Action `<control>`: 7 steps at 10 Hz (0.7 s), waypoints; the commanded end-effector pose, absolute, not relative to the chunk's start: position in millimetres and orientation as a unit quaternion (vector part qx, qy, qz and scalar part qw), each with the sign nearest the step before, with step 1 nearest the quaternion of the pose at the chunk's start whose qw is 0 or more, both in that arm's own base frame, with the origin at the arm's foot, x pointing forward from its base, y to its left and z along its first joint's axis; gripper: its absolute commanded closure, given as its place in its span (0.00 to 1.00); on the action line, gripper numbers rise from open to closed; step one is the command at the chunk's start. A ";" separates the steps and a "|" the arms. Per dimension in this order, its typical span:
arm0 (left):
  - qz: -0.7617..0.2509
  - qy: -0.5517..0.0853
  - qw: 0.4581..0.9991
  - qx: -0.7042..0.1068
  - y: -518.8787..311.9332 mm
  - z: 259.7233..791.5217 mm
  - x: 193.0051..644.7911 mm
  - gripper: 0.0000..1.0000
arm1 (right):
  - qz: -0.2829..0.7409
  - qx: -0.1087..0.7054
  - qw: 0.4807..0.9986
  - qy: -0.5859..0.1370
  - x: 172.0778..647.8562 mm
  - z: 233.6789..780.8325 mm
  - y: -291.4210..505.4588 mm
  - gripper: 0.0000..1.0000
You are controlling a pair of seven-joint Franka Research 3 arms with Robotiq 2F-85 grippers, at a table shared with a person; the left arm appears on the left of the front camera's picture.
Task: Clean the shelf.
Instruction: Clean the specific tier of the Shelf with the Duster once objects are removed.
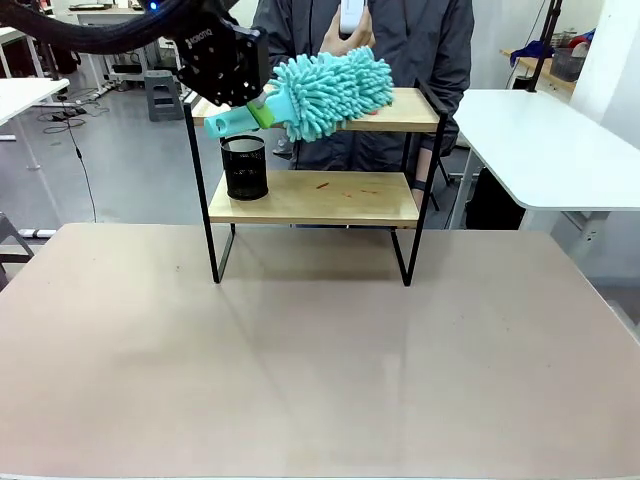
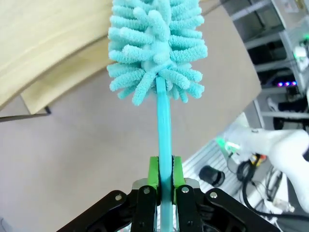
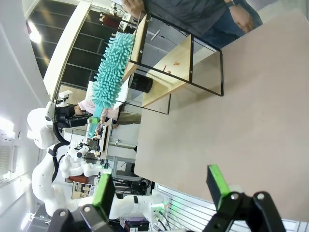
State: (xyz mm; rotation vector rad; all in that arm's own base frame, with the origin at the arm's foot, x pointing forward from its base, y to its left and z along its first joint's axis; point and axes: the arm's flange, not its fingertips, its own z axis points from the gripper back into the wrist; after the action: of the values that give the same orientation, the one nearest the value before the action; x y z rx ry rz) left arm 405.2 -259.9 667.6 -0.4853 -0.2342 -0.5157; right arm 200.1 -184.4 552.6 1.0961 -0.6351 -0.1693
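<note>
Two wooden boards in a thin black frame make up the shelf (image 1: pixel 330 200), which stands on the far part of the surface (image 1: pixel 320 350), in front of a person (image 1: pixel 400 40) in a dark jacket.

The left hand (image 1: pixel 258 108) hangs at the top board's left end, just inside the frame post. It is clamped narrow on the pale teal handle of a duster (image 1: pixel 335 92). In the left wrist view the green pads (image 2: pixel 153 170) press the handle from both sides, and the duster (image 2: pixel 157 43) runs straight out ahead of the hand (image 2: pixel 165 171). Its shaggy head lies over the shelf boards (image 2: pixel 43 38), with the surface (image 2: pixel 96 145) beneath.

From the front, the head lies beyond the hand along the top board, covering its middle and some of its right part. It seems to rest on the wood, though the contact itself is hard to make out. Below the hand, a black mesh cup (image 1: pixel 244 167) stands upright at the left end of the lower board. Farther along that board from the cup are a few small reddish specks (image 1: pixel 322 184).

The right hand (image 3: pixel 161 188) is spread wide, holding nothing, above the bare surface (image 3: pixel 241 111). Well ahead of it are the shelf (image 3: pixel 169 72), the cup (image 3: pixel 141 83) and the duster (image 3: pixel 110 79).
</note>
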 end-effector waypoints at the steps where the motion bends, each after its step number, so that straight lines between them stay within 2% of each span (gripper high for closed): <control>1: -0.300 -0.068 0.917 -0.253 -243.5 674.0 402.3 0.88 | -0.069 0.514 0.798 -0.306 201.9 555.2 -183.5 0.00; 3: -0.368 -0.005 0.887 -0.278 -225.7 684.3 393.1 0.88 | -0.069 0.514 0.798 -0.306 201.9 555.2 -183.5 0.00; 5: -0.459 0.076 0.824 -0.325 -191.5 706.4 362.7 0.88 | -0.069 0.514 0.798 -0.306 201.9 555.2 -183.5 0.00; 7: -0.470 0.046 0.810 -0.348 -163.4 721.9 340.5 0.88 | -0.069 0.514 0.798 -0.306 201.9 555.2 -183.5 0.00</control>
State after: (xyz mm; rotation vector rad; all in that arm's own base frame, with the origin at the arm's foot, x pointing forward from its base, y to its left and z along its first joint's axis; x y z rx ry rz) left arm 340.2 -175.2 713.8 -0.7144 0.1368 -1.0052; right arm 200.0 -184.6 552.9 1.0958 -0.6352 -0.1690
